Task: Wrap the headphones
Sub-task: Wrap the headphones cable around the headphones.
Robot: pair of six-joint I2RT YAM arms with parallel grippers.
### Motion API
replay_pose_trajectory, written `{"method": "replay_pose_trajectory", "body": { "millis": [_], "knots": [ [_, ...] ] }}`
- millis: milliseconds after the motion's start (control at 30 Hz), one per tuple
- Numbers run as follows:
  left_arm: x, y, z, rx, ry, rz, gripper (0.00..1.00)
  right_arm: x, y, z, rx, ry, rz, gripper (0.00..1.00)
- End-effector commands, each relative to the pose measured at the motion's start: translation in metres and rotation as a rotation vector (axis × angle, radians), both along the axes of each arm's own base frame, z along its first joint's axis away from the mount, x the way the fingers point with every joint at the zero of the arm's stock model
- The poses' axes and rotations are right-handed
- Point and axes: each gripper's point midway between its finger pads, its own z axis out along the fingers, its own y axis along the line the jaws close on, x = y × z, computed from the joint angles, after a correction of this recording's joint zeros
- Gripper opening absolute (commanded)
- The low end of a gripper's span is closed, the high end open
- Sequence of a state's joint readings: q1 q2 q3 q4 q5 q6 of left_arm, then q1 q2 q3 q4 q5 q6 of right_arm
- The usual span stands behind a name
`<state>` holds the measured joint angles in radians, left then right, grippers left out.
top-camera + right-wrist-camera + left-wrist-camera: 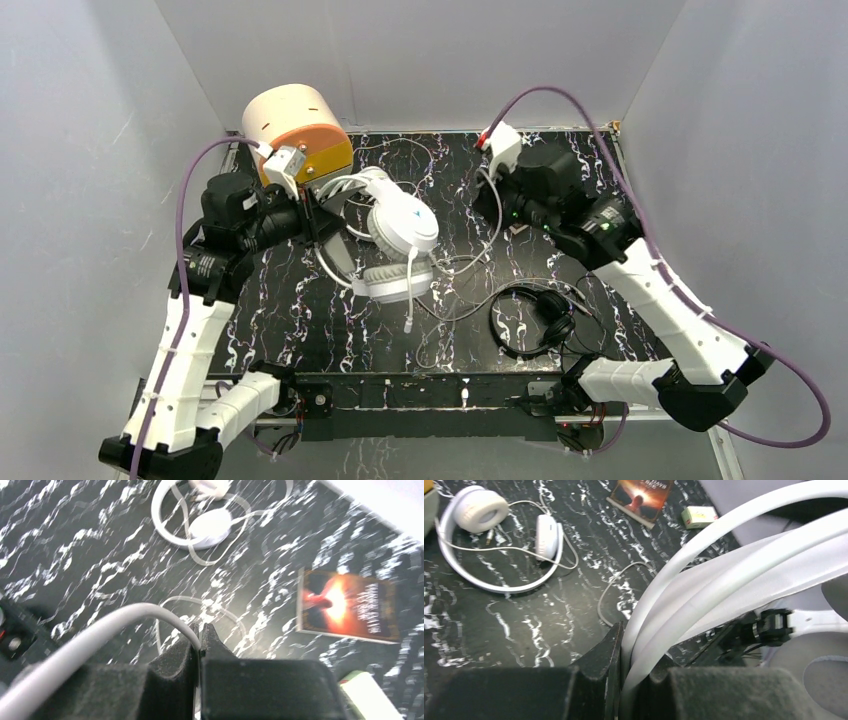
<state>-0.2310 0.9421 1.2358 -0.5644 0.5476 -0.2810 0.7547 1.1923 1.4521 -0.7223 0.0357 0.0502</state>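
The big white over-ear headphones [402,232] hang in the air over the table's middle left, ear cups stacked. My left gripper [325,208] is shut on their white headband [724,555], which passes between its fingers [639,645]. My right gripper [497,200] hangs over the back middle, shut on a thin white cord [100,630] that loops down toward the big pair. The slimmer white on-ear headphones [499,540] lie flat at the back with their cord loose around them [205,525]. The small black headphones [540,315] lie near the front right, cord in loose loops.
A cream and orange cylinder [295,130] stands at the back left, just behind my left gripper. A small dark card with an orange picture [350,605] lies under my right arm, with a little pale box [700,515] beside it. Grey walls close in on three sides.
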Motion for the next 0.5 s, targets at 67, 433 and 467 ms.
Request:
{"method": "replay_pose_trajectory", "body": {
  "millis": [67, 433, 467],
  "knots": [
    [-0.024, 0.003, -0.008, 0.137, -0.208, -0.145, 0.00, 0.044, -0.016, 0.085, -0.051, -0.318, -0.090, 0.00],
    [-0.085, -0.022, 0.056, -0.051, -0.499, -0.377, 0.00, 0.056, 0.077, 0.029, -0.057, -0.184, 0.298, 0.00],
    [-0.087, -0.023, 0.061, -0.061, -0.514, -0.387, 0.00, 0.057, 0.081, 0.019, -0.064, -0.159, 0.308, 0.00]
  ]
}}
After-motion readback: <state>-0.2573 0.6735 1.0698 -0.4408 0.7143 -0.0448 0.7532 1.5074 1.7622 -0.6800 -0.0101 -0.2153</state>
